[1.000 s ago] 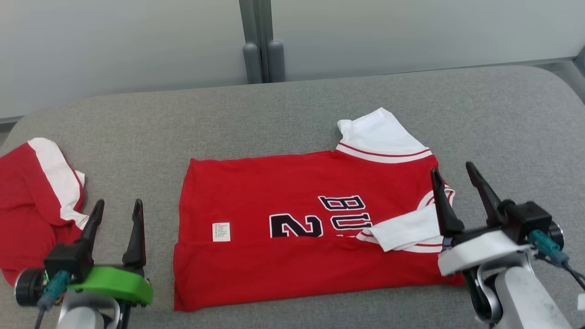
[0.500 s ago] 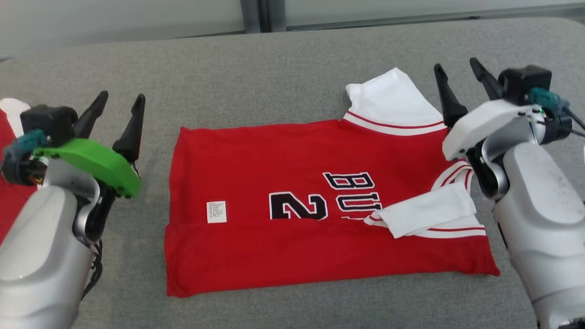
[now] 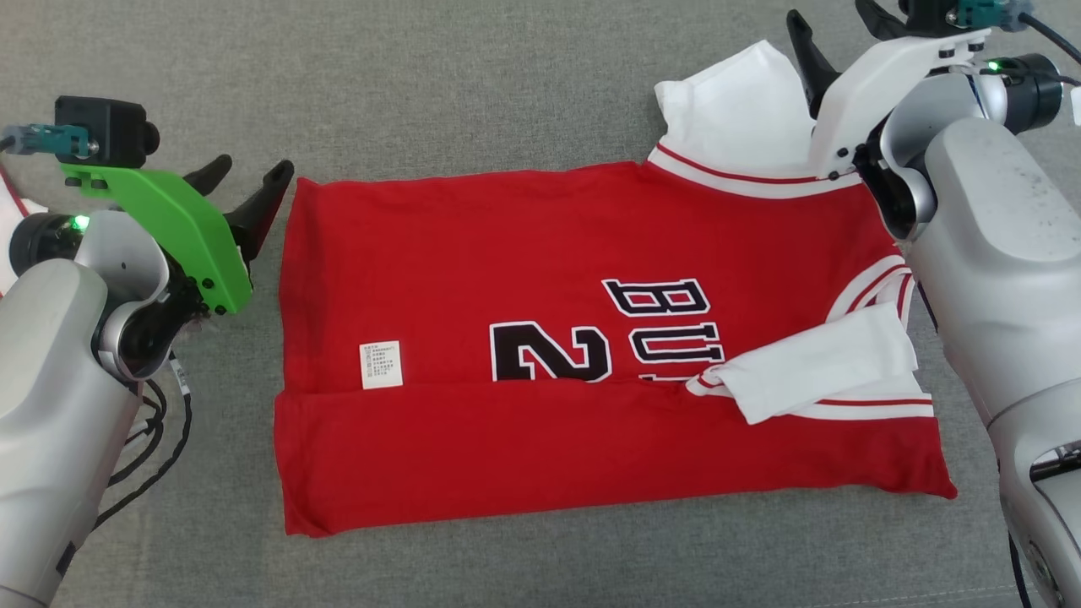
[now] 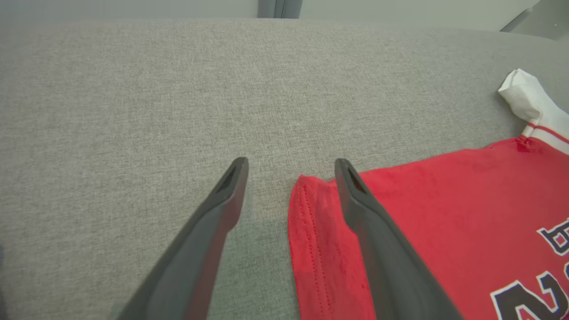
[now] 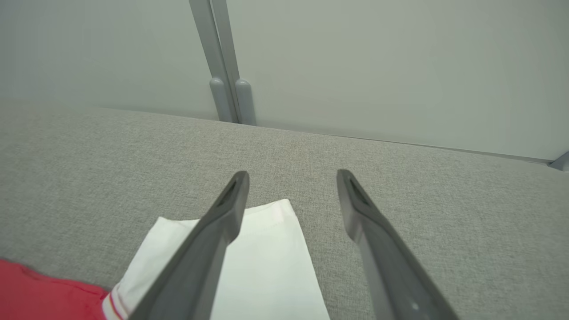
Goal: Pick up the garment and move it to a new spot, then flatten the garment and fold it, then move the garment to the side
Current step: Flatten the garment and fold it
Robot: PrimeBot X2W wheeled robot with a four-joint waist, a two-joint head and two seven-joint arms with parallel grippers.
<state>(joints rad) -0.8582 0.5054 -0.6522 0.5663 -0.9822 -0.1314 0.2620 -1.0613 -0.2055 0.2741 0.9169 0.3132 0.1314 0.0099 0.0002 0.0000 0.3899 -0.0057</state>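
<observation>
Grey padding carries a jersey we judge soft and light; we'd pinch the corner inside the spread left gripper, the sleeve under the spread right gripper.

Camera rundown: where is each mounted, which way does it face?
Head: on the head, facing down at the jersey on grey cushion; left arm, right arm, open jaws show.
Left wrist: on left arm, looking along its open jaws at the jersey's corner.
Right wrist: on right arm, looking along its open jaws over the white sleeve toward the wall.
Shared: both wrist views catch that sleeve.
</observation>
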